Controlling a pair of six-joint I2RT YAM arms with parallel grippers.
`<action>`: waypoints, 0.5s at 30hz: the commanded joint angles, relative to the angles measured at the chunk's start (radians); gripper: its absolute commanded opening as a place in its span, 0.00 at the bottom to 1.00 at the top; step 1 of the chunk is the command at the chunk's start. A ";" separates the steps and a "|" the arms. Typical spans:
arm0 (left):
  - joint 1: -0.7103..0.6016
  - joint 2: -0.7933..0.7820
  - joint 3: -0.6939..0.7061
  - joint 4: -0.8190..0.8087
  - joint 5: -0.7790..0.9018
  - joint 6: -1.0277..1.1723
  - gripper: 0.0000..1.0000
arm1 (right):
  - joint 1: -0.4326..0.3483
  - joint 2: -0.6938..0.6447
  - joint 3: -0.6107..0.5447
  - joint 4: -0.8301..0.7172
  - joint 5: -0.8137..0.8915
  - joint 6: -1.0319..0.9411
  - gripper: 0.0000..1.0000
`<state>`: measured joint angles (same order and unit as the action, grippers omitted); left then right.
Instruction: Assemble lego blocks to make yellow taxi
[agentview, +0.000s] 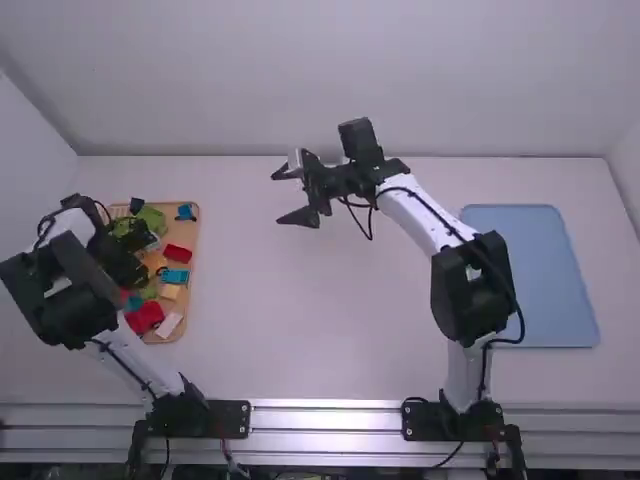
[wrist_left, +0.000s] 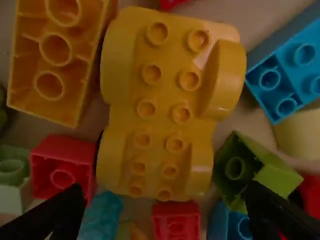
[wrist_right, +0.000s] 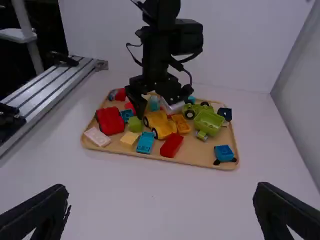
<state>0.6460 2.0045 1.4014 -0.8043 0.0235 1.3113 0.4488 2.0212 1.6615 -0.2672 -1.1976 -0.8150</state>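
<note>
Above tray (wrist_right: 200, 153), left gripper (wrist_left: 164, 192): fingers parted, empty, seemingly to straddle yellow car base (wrist_left: 162, 112) beneath, studs up, presumably for stacking. Around base: loose blocks (wrist_left: 62, 172). Well apart: right gripper (agentview: 282, 196), spread, empty, likely leaving room.

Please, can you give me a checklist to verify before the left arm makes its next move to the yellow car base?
1. Left gripper open: ok.
2. Yellow car base studs up, in the wooden tray: ok.
3. Free space for both fingers: not ok; the red block and lime green block sit close beside the base.
4. Fingers low enough to grip: cannot tell.
5. Right gripper away from the tray: ok, open over the table.
</note>
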 joint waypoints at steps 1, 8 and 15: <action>-0.005 0.008 -0.015 0.002 0.044 0.023 0.86 | 0.011 0.013 0.034 -0.002 -0.010 0.006 0.99; 0.008 0.010 -0.015 0.021 0.042 0.021 0.84 | 0.013 0.013 0.034 -0.002 -0.009 0.006 0.99; -0.002 0.010 -0.015 -0.002 0.048 0.014 0.87 | 0.018 0.013 0.034 -0.002 -0.006 0.006 0.99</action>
<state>0.6456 2.0045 1.4014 -0.7933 0.0578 1.3289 0.4614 2.0212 1.6615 -0.2687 -1.1973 -0.8116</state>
